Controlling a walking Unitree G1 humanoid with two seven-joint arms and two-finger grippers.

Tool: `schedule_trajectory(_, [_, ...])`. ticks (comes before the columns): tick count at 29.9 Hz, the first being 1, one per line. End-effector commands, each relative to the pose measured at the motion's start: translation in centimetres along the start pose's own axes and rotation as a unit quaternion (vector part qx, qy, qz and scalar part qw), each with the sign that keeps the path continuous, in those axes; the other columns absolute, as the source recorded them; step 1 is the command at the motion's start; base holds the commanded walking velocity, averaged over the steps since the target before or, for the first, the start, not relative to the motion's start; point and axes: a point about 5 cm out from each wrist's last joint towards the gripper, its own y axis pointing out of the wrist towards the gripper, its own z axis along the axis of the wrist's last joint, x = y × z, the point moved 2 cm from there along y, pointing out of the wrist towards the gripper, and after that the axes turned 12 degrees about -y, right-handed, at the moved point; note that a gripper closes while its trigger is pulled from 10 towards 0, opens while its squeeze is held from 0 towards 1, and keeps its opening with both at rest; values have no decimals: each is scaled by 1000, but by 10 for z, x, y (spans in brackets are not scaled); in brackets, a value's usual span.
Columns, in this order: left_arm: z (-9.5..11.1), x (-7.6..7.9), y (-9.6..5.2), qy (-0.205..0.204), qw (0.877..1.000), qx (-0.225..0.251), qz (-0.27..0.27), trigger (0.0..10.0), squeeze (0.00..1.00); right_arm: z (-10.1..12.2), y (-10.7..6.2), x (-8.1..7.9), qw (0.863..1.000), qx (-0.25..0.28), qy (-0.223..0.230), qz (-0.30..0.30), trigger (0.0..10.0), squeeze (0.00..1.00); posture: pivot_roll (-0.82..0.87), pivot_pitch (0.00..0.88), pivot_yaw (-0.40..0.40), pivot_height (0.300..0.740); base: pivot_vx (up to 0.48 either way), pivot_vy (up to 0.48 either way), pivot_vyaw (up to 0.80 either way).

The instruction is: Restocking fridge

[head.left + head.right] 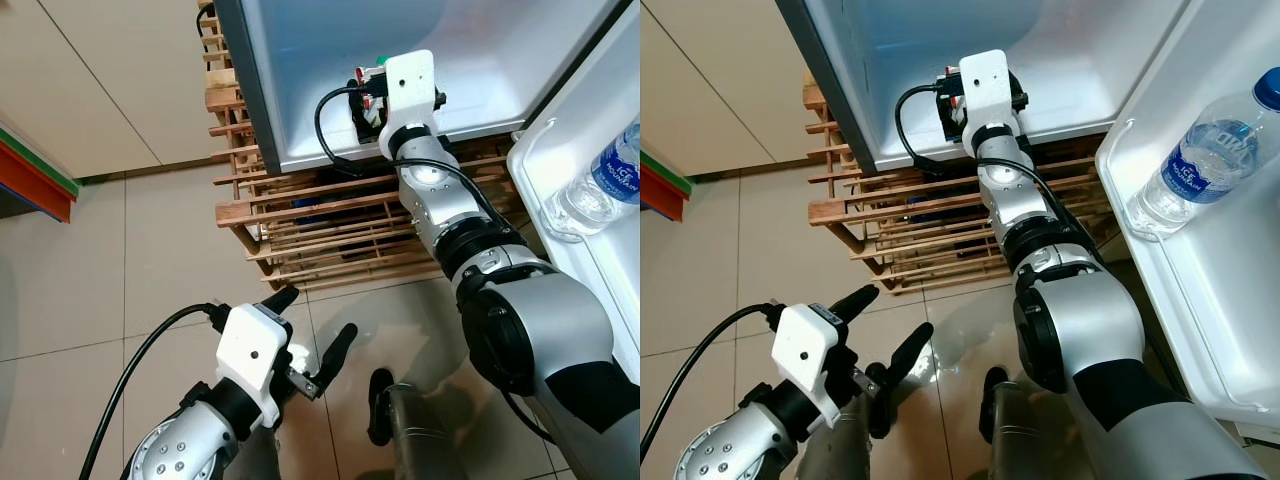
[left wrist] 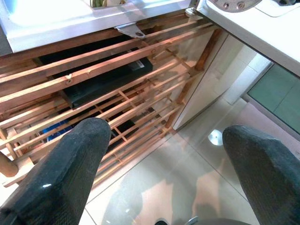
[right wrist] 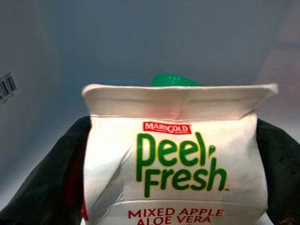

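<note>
Right gripper (image 3: 173, 154): reached forward into the open fridge (image 1: 330, 60) at the upper centre of the left eye view; its 2 black fingers (image 3: 47, 183) are pinched on either side of a juice carton.
Juice carton (image 3: 173, 164): white, printed "Marigold Peel Fresh, Mixed Apple Aloe Vera", with a green cap (image 3: 174, 80) behind its folded top; it is held upright between the right fingers inside the pale fridge compartment. In the left eye view a little of it is seen at the gripper's tip.
Left gripper (image 1: 315, 335): hung low over the tiled floor (image 1: 120, 260) at the lower left of the left eye view; its 2 fingers (image 2: 61, 173) are spread wide apart with nothing between them.
Water bottle (image 1: 1205, 160): clear, with a blue label and blue cap; it is stood tilted in the white door shelf (image 1: 1130, 175) at the upper right of the right eye view.
Wooden rack (image 1: 300, 215): slatted, set under the fridge body; dark flat items are seen lying between its slats in the left wrist view.
Fridge door (image 1: 1230, 300): swung open along the right edge of the right eye view.
</note>
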Motion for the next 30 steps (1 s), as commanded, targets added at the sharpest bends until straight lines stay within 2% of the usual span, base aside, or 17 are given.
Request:
schedule_trajectory(1, [-6, 0, -2, -8, 1000, -8, 6, 10000, 0, -4, 1, -5, 998, -24, 55, 14, 10000, 0, 285, 374, 6, 740, 0, 0, 0])
schedule_trajectory(3, [-7, 0, -1, -7, 1000, -8, 6, 10000, 0, -7, 1, -3, 996, -39, 80, 18, 10000, 0, 282, 369, 5, 740, 0, 0, 0])
schedule_trajectory(6, [-7, -1, -1, -7, 1000, -8, 7, 10000, 0, -11, 1, -1, 994, -54, 95, 19, 10000, 0, 282, 366, 3, 740, 0, 0, 0])
schedule_trajectory(12, [-9, -1, 0, -8, 1000, -8, 9, 10000, 0, -10, 2, -1, 995, -58, 75, 30, 10000, 0, 278, 358, -4, 740, 0, 0, 0])
schedule_trajectory(16, [-10, -1, 1, -8, 1000, -7, 10, 10000, 0, -7, 2, -9, 997, -47, -18, 54, 10000, 0, 273, 353, -10, 740, 0, 0, 0])
schedule_trajectory(17, [-10, -1, 1, -8, 1000, -7, 10, 10000, 0, -7, 2, -9, 997, -47, -18, 54, 10000, 0, 273, 353, -10, 740, 0, 0, 0])
schedule_trajectory(19, [-10, -2, 2, -8, 1000, -4, 11, 10000, 0, -6, 1, -15, 993, -37, -85, 71, 10000, 0, 272, 352, -11, 740, 0, 0, 0])
schedule_trajectory(21, [-9, -2, 3, -7, 1000, -3, 11, 10000, 0, -6, 0, -18, 992, -36, -91, 81, 10000, 0, 272, 351, -14, 740, 0, 0, 0])
schedule_trajectory(24, [-9, -2, 4, -6, 1000, -1, 13, 10000, 0, -4, 2, -17, 996, -45, -32, 76, 10000, 0, 269, 354, -20, 740, 0, 0, 0])
schedule_trajectory(26, [-10, -2, 5, -6, 1000, 1, 15, 10000, 0, -6, 2, -19, 995, -58, 23, 74, 10000, 0, 262, 355, -23, 740, 0, 0, 0])
schedule_trajectory(30, [-10, -2, 6, -6, 1000, 2, 16, 10000, 0, -10, 1, -19, 994, -71, 59, 67, 10000, 0, 255, 355, -27, 740, 0, 0, 0])
